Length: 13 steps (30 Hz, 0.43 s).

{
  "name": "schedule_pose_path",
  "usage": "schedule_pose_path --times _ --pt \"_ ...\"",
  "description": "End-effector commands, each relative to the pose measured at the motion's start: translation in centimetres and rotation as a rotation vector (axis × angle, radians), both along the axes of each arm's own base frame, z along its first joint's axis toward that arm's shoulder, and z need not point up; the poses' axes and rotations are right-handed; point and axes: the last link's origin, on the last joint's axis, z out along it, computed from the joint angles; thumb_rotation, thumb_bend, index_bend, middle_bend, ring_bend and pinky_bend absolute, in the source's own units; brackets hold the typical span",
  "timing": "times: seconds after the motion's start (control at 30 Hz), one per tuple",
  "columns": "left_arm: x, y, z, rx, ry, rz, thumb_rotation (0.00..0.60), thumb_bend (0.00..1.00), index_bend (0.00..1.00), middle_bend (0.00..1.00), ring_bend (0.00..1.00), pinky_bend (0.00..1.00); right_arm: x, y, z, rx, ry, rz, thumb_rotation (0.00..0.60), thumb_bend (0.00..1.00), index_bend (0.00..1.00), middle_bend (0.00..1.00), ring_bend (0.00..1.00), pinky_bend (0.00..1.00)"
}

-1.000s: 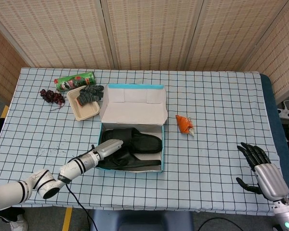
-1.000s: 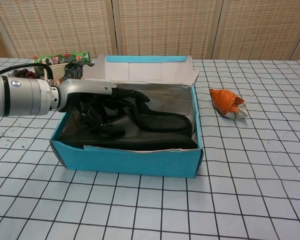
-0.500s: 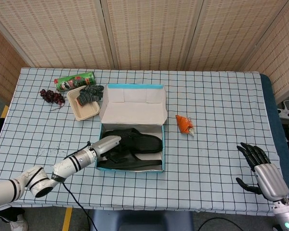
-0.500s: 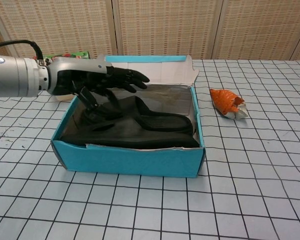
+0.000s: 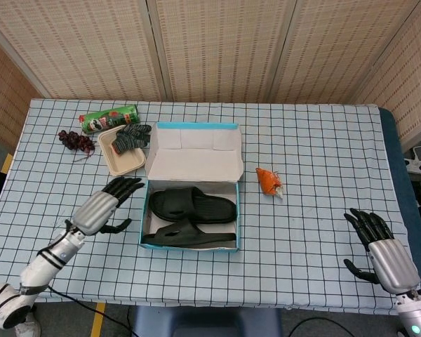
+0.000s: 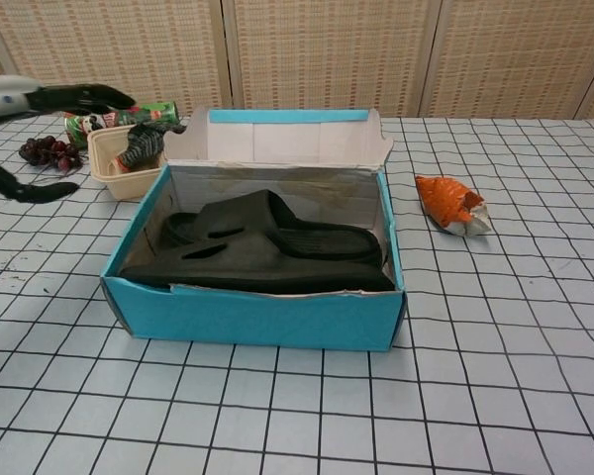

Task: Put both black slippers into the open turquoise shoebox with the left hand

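Since the earlier frames the left hand (image 5: 105, 208) has drawn out of the turquoise shoebox (image 5: 191, 242) and now hangs above the counter (image 5: 316, 161) just left of the box's left wall, fingers spread and holding nothing; in the chest view it shows only at the upper left edge (image 6: 49, 99). Both black slippers lie inside the box: the rear slipper (image 5: 193, 206) toward the raised lid (image 5: 194, 160) and the front slipper (image 5: 189, 236) along the near wall, each with its long axis running left to right across the frame, parallel to the box's long side. The slippers thus lie to the right of the left hand, across the box wall, and this hand is far nearer to them than the right hand (image 5: 382, 253), which rests open with fingers apart at the lower right of the head view, well apart from the box. Judged from this layout, the placing appears complete. At the upper left stand a green can (image 5: 109, 117), a beige tray (image 5: 124, 158) holding a dark glove (image 5: 131, 136), and a bunch of grapes (image 5: 76, 140); an orange wrapper (image 5: 269, 182) lies right of the box.
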Motion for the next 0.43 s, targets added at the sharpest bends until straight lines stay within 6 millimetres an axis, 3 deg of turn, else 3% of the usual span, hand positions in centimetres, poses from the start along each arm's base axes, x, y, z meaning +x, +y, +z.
schedule_pose_path --times 0.03,0.1,0.17,0.43 --pt "-8.6 -9.5 3.7 0.359 0.181 0.232 0.600 0.41 0.00 0.00 0.00 0.02 -0.3 -0.3 -0.4 -0.049 0.062 -0.024 0.600 0.17 0.00 0.00 0.00 0.00" --pt "-10.0 -11.7 4.2 0.479 0.204 0.279 0.600 0.41 0.00 0.00 0.00 0.02 -0.4 -0.5 -0.6 -0.074 0.098 -0.039 0.600 0.17 0.00 0.00 0.00 0.00" --pt "-10.8 -12.6 4.3 0.522 0.250 0.306 0.600 0.41 0.00 0.00 0.00 0.02 -0.6 -0.7 -0.7 -0.095 0.125 -0.050 0.600 0.17 0.00 0.00 0.00 0.00" --pt "-10.8 -12.2 4.5 0.498 0.202 0.291 0.600 0.41 0.00 0.00 0.00 0.02 -0.6 -0.6 -0.7 -0.111 0.143 -0.082 0.600 0.17 0.00 0.00 0.00 0.00"
